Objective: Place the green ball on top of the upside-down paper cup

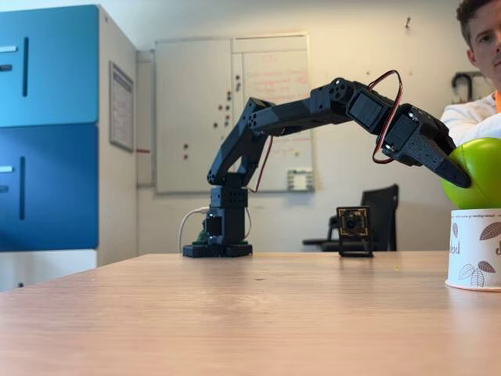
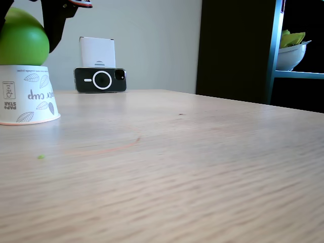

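The green ball (image 1: 479, 168) (image 2: 23, 39), smooth matte lime, sits on the flat top of the upside-down paper cup (image 1: 475, 249) (image 2: 26, 95). The cup is white with brown leaf prints and lettering, standing rim-down at 3 o'clock in one fixed view, 9 o'clock in the other.

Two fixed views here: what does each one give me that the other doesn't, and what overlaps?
A fixed view gives the arm's base, a whiteboard, blue cabinets, a small camera on a stand and a person. Another fixed view gives a phone, a white box behind it, and a bowl on a shelf. Both: the green ball on the upside-down paper cup, the claw against the ball, and the table.
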### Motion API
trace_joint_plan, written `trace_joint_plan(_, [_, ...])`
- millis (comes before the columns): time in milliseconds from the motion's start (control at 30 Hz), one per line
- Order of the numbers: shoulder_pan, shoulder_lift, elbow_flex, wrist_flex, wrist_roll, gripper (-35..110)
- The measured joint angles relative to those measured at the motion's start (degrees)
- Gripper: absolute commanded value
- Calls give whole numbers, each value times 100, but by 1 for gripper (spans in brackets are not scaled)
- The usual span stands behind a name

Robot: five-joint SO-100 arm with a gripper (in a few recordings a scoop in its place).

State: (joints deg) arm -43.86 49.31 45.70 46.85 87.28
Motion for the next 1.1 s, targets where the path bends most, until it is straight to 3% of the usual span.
trace_joint_plan(667, [0, 149, -18, 167, 35, 41])
trace_joint_plan(1100, [26, 1556, 923, 255, 18, 39])
